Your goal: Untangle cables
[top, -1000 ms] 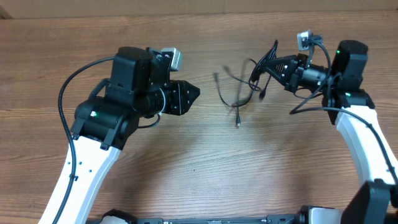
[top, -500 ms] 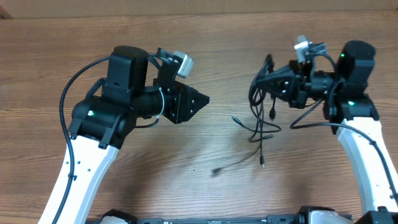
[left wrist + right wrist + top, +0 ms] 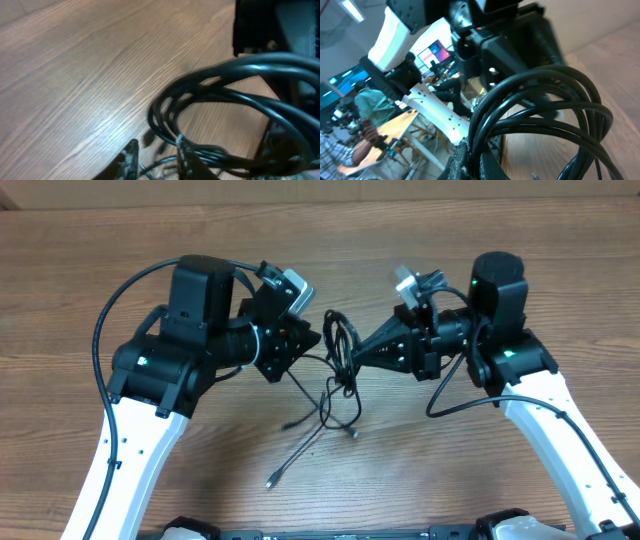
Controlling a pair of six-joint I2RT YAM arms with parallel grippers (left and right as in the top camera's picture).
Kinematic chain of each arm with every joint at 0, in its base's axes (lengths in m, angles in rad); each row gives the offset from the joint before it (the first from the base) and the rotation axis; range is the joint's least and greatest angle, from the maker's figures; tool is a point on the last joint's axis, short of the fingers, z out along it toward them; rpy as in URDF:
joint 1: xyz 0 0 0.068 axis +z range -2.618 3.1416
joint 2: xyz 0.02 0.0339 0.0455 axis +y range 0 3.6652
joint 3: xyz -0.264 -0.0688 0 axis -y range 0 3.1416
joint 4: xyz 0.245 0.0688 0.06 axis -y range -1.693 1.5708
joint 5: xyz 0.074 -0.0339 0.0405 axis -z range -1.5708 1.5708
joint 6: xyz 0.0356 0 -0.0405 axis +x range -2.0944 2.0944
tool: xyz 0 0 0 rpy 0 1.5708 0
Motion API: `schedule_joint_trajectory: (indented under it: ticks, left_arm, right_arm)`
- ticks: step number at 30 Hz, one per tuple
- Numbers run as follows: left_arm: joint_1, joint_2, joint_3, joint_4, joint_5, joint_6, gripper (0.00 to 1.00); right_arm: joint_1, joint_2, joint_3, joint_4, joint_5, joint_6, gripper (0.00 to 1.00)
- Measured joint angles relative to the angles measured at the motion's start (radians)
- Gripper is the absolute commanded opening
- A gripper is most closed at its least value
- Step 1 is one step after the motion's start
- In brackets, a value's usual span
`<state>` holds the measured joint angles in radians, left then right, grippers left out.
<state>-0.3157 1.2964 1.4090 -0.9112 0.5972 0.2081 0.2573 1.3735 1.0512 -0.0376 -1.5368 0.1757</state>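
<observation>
Two grippers meet nearly tip to tip over the middle of the table (image 3: 480, 480), bare wood open on all sides out to the far edge and near rim. Coil of cables (image 3: 340, 350) lifted between them, pinched in the tight-pressed right gripper (image 3: 358, 356), plug ends (image 3: 272, 478) dangling above the wood; left gripper (image 3: 312, 340) narrowly spread, its fingers (image 3: 129, 159) apart, strands lying against one. Background monitor (image 3: 436, 50): writing too blurred to read.
</observation>
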Motion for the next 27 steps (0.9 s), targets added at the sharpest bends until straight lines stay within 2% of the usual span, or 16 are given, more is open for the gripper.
schedule_joint_trajectory:
  ticks: [6,9,11,17,21,23,27]
  left_arm:
    - [0.011,0.000,0.000,-0.064,0.049,0.198,0.38]
    - [0.011,0.000,0.000,-0.097,0.105,0.303,0.49]
    - [0.011,0.000,0.000,-0.114,0.130,0.349,0.50]
    - [0.017,0.000,0.000,-0.114,0.151,0.415,0.52]
    - [0.049,0.000,0.000,-0.113,0.151,0.455,0.57]
    - [0.068,-0.003,0.000,-0.110,0.151,0.470,0.62]
    - [0.105,-0.032,0.000,-0.105,0.159,0.508,0.79]
  right_arm:
    - [0.034,0.000,0.000,0.000,0.000,0.008,0.04]
    - [0.039,0.000,0.000,0.000,0.000,0.012,0.04]
    - [0.039,0.000,0.000,0.000,0.000,0.019,0.04]
    - [0.039,0.000,0.000,0.000,0.000,0.032,0.04]
    - [0.039,0.000,0.000,0.000,0.000,0.033,0.04]
    - [0.039,0.000,0.000,0.000,0.000,0.034,0.04]
    - [0.039,0.000,0.000,0.000,0.000,0.034,0.04]
